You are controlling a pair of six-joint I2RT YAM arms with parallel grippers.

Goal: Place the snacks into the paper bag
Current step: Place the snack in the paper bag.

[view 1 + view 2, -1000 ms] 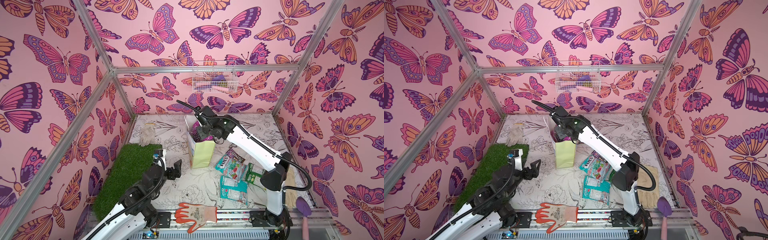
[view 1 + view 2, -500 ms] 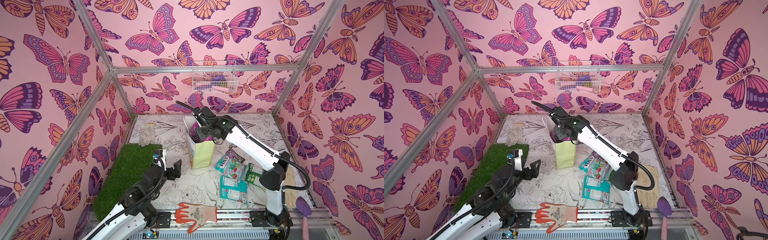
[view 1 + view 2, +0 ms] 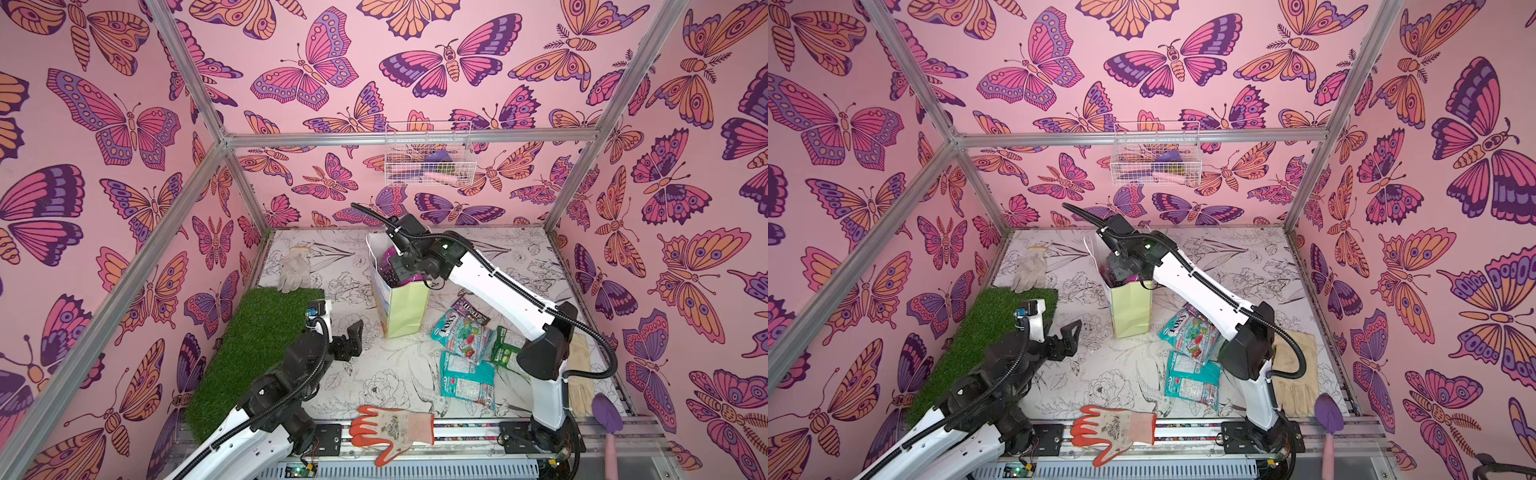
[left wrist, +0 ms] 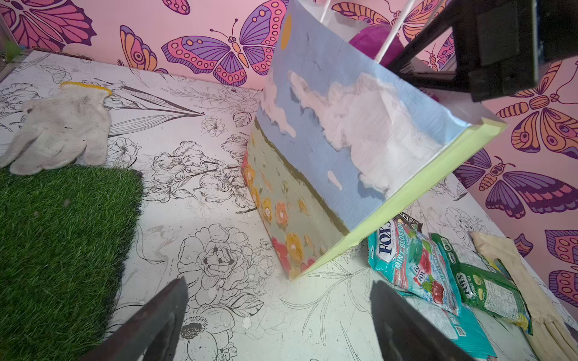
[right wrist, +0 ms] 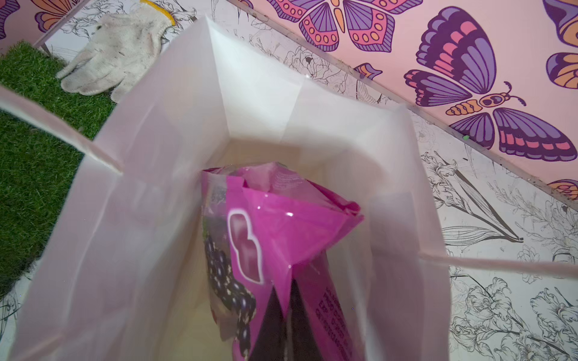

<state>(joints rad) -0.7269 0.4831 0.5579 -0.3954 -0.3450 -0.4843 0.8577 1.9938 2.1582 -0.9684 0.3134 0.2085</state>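
Observation:
The paper bag (image 3: 405, 309) (image 3: 1129, 311) stands upright mid-table, with a pale yellow-green front and a blue cloud-printed side (image 4: 344, 140). My right gripper (image 5: 286, 312) (image 3: 401, 270) is at the bag's mouth, shut on the magenta grape packet (image 5: 281, 225) (image 3: 388, 266), which hangs inside the white interior (image 5: 259, 118). To the right of the bag lie a teal packet (image 3: 461, 338) (image 4: 413, 259), a second teal packet (image 3: 467, 378), a green-and-yellow packet (image 3: 505, 351) and a small M&M's packet (image 3: 471, 309). My left gripper (image 4: 278, 287) (image 3: 353, 334) hovers open and empty, to the left of the bag.
A grass mat (image 3: 257, 345) covers the left front. A pale cloth glove (image 3: 295, 270) lies behind it, and an orange-and-white glove (image 3: 390, 430) rests on the front rail. Tan gloves (image 3: 579, 378) and a purple tool (image 3: 606, 413) sit at the right. A wire basket (image 3: 428, 160) hangs on the back wall.
My right gripper has shifted only slightly at the bag's mouth, still holding the magenta packet. The left arm has not moved.

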